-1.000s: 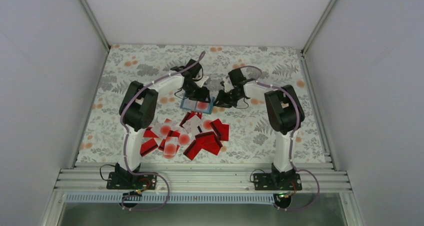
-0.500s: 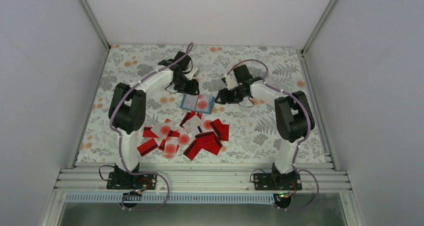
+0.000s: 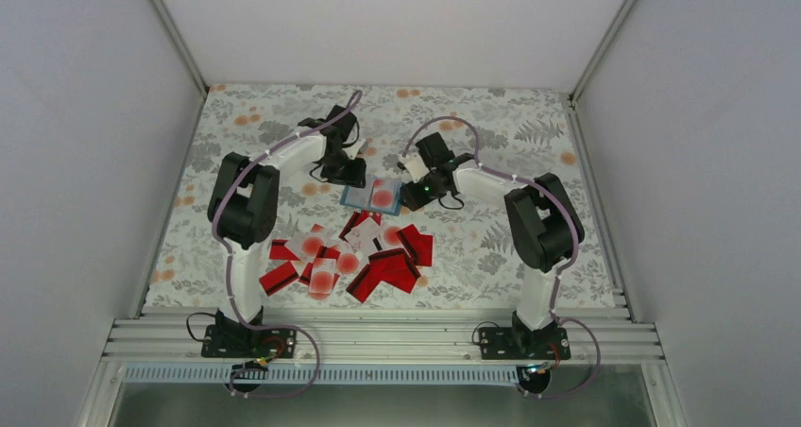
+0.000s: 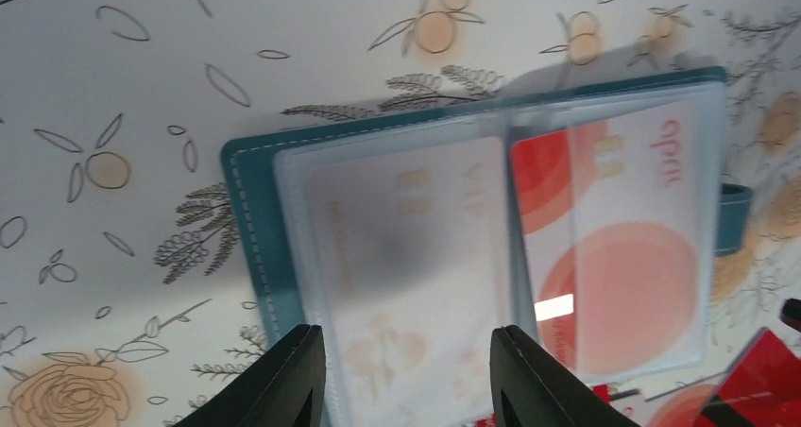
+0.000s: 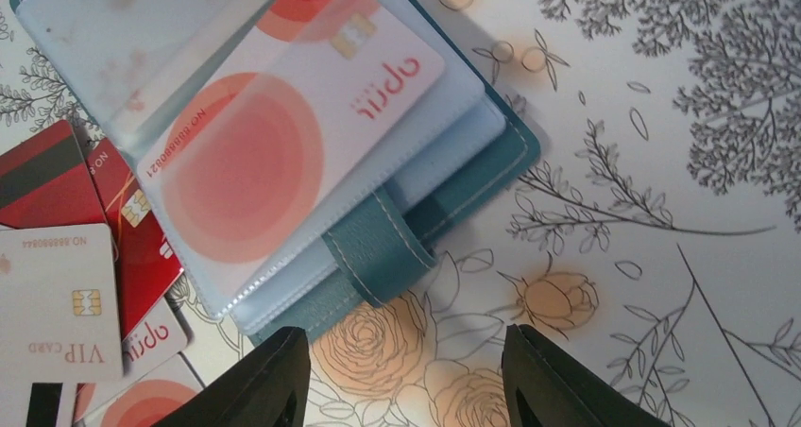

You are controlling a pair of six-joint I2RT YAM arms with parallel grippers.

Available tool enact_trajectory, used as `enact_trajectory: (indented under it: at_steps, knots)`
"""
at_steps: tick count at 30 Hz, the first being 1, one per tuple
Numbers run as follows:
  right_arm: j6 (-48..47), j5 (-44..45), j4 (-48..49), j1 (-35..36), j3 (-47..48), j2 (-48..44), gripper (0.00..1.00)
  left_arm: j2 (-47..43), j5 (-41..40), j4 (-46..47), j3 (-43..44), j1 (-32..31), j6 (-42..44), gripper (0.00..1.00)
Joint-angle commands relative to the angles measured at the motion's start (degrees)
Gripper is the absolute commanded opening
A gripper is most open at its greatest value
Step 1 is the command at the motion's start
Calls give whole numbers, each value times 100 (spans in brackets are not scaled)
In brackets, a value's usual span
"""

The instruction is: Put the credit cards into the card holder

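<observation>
Overlapping credit cards [image 3: 349, 257], open card holder [image 5: 463, 115] (top edge cropped)

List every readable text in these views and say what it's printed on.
"VIP CARD": upside down on the loose white plastic card.
"NO.8888...": on the red-spotted white card in the teal folding card holder; last digits blurred.
Red logo word on that card: too stylised to read.
</observation>
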Motion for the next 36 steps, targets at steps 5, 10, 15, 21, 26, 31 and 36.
enact_trajectory:
  at_steps: [5, 10, 15, 21, 26, 31, 36]
  knots:
    - [-246, 772, 326, 431, 438, 423, 51, 346, -315, -76, -41, 61, 250, 42]
    - [-160, 1241, 248, 459, 585, 680, 49, 398, -519, -7, -234, 53, 383, 39]
    - [-11, 1755, 250, 461, 651, 786, 46, 430, -812, 71, -525, 53, 498, 37]
    - [236, 2297, 336, 459, 705, 757, 45, 464, -1147, 140, -787, 27, 601, 35]
    - [476, 2610, 581, 459, 715, 709, 45, 546, -1257, 171, -895, -8, 609, 35]
    - [672, 2824, 782, 448, 724, 734, 45, 578, -1280, 184, -964, -67, 616, 34]
    - [872, 2427, 704, 322, 699, 672, 40, 422, -1064, 167, -920, -71, 503, 34]
